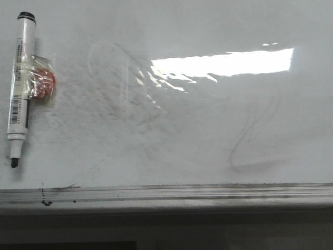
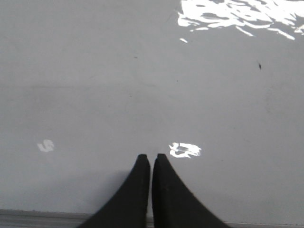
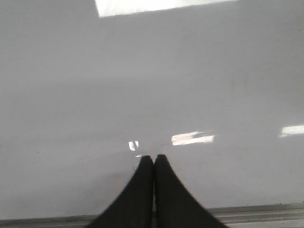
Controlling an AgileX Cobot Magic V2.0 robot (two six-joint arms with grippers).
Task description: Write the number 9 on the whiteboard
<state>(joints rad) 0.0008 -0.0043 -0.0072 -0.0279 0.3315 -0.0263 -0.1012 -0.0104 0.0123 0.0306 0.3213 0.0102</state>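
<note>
The whiteboard (image 1: 197,135) fills the front view, glossy white with faint grey erased marks and a bright glare patch (image 1: 223,63). No black number 9 shows on it; only a faint erased squiggle (image 1: 250,140) at the right. A marker (image 1: 21,86), white barrel with black cap and tip, hangs at the board's far left with a taped red-orange pad (image 1: 41,83) beside it. Neither gripper shows in the front view. My left gripper (image 2: 151,156) is shut and empty over the board (image 2: 142,85). My right gripper (image 3: 154,157) is shut and empty over the board (image 3: 142,85).
A grey metal-edged ledge (image 1: 166,192) runs along the board's bottom, with black ink specks (image 1: 46,200) at its left. The ledge also shows behind the fingers in the left wrist view (image 2: 38,217) and the right wrist view (image 3: 266,211).
</note>
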